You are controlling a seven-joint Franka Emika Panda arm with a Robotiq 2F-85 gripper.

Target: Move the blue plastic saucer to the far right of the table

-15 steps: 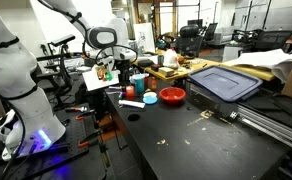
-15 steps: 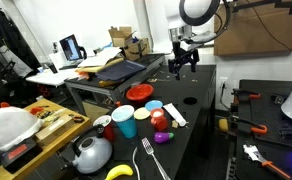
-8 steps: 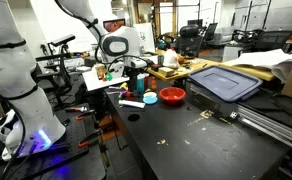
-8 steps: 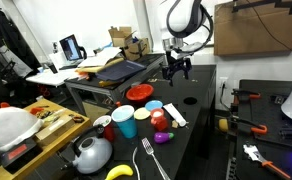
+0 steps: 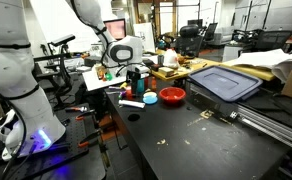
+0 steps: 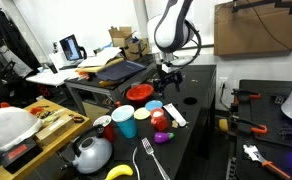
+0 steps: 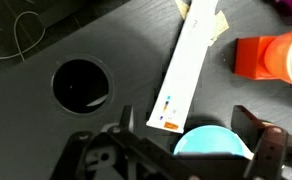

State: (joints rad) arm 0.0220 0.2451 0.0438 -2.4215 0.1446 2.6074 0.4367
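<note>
Because the saucer (image 7: 214, 142) lies on the bench (image 7: 16, 130) but not directly beneath the spread, empty fingers (image 7: 250, 122), nearer one than the other, a straight drop should not straddle it.

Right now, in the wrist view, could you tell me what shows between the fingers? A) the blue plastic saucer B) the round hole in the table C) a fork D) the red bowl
A: the blue plastic saucer shows at the bottom edge, between the open fingers.
</note>
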